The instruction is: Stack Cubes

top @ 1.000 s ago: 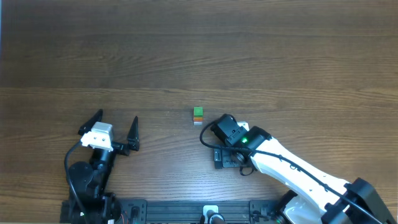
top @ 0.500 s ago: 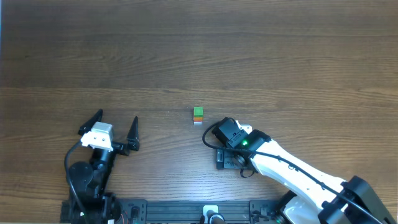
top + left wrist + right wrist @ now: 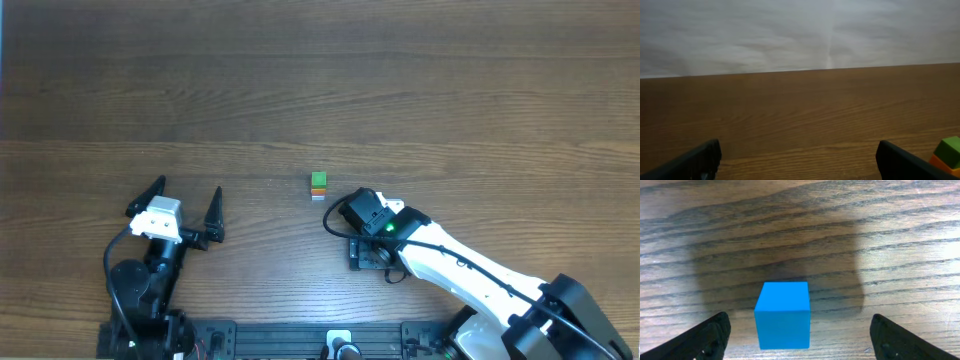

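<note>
Now the right pincer hangs spread apart over the blue cube; centre it, lower squarely, then close.

Blue cube resting on wood-grain table, right gripper above it, black fingers spread wide to either side, cube between them untouched, dark shadow around the cube

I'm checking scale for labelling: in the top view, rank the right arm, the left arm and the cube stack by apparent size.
1. right arm, stretched out long.
2. left arm, folded up near its base.
3. cube stack, by far the smallest.
</note>
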Tool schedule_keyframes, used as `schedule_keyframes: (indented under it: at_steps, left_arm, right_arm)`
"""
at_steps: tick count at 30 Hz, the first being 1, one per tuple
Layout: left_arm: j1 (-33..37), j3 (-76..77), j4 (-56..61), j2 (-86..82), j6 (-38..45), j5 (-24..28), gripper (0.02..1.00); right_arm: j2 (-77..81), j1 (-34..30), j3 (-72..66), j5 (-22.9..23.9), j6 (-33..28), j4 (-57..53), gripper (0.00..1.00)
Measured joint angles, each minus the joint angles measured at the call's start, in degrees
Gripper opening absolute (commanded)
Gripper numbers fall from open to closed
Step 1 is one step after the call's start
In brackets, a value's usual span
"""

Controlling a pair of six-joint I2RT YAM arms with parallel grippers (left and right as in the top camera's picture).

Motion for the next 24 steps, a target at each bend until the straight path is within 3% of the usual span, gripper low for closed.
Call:
schedule_keyframes:
  at_steps: [5, 16, 24]
  left_arm:
    - [0.0, 0.0, 0.0, 0.0, 0.0, 0.0, 1.0]
    - [0.0, 0.0, 0.0, 0.0, 0.0, 0.0, 0.998]
    - [0.0, 0.0, 0.0, 0.0, 0.0, 0.0, 1.0]
  right_arm:
    - [1.6, 0.0, 0.0, 0.0, -0.5, 1.5, 0.779]
    - [1.9, 0.0, 0.0, 0.0, -1.7, 2.4, 0.478]
    - [1.9, 0.0, 0.0, 0.0, -2.1, 2.4, 0.347]
